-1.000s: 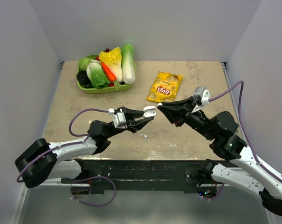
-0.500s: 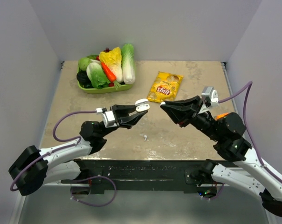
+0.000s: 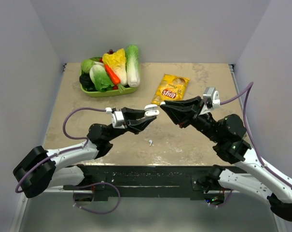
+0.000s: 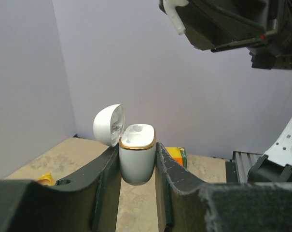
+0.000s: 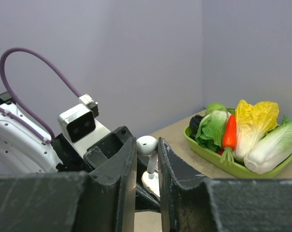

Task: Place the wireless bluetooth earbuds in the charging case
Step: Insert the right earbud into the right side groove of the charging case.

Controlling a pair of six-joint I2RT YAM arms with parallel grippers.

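My left gripper [image 3: 149, 115] is shut on the white charging case [image 3: 152, 111], held upright above the table with its lid swung open. In the left wrist view the gold-rimmed case [image 4: 137, 157] sits between my fingers, lid [image 4: 108, 124] tipped left and both wells showing. My right gripper [image 3: 163, 105] is shut on a white stemmed earbud [image 5: 147, 144], stem pointing down, just above and to the right of the case [image 5: 152, 181]. That earbud [image 4: 173, 13] shows at the top of the left wrist view. Another small white earbud [image 3: 150, 142] lies on the table below the grippers.
A green tray [image 3: 101, 92] piled with toy vegetables stands at the back left. A yellow chip bag [image 3: 170, 89] lies at the back middle, just behind the right gripper. Grey walls close in the table on three sides.
The left gripper swung back-left with the case, then returned right. The right gripper's tip moved up slightly. Both grips are unchanged.
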